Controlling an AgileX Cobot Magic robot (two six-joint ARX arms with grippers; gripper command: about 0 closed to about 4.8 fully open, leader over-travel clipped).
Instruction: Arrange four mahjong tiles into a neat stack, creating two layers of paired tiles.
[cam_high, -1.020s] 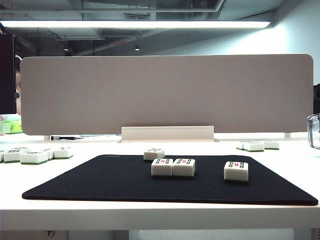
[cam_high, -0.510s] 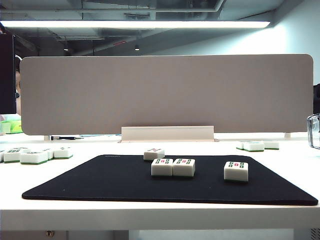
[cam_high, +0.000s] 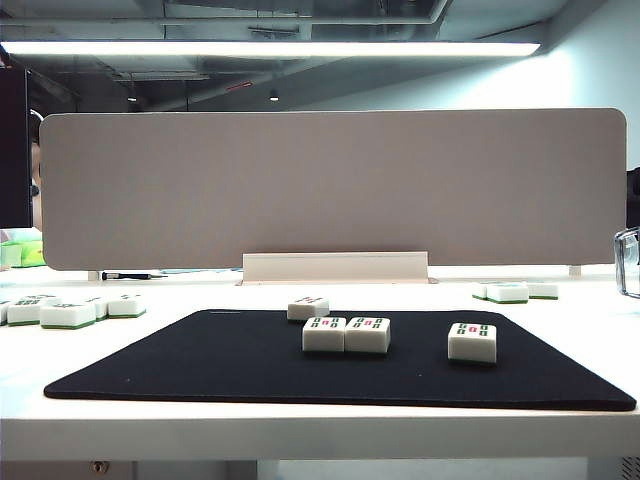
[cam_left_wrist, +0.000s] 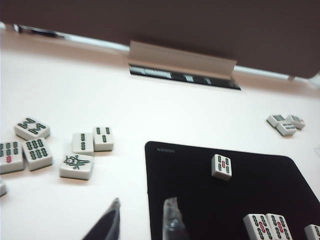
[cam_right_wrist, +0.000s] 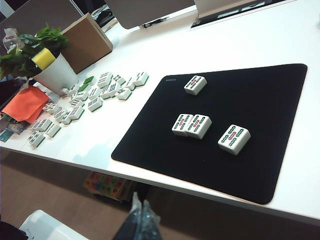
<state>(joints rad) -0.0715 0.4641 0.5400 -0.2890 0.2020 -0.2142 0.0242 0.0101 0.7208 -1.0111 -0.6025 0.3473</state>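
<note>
Left gripper (cam_left_wrist: 142, 220): fingers parted, empty, lower edge of the left wrist view, over the mat's (cam_high: 200, 360) left edge
Paired tiles (cam_high: 346, 334): mat centre, touching; a clumsy approach could split them
Far tile (cam_high: 308, 307): behind the pair
Single tile (cam_high: 472, 342): right, apart; could land crooked
Right gripper (cam_right_wrist: 139, 220): fingers together, empty, off the table's front

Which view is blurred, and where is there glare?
Left wrist view: soft all over, table washed pale pink, left gripper fingertips smeared. Exterior view: sharp, ceiling light blown out. Right wrist view: clear on the tiles, right gripper out of focus.
</note>
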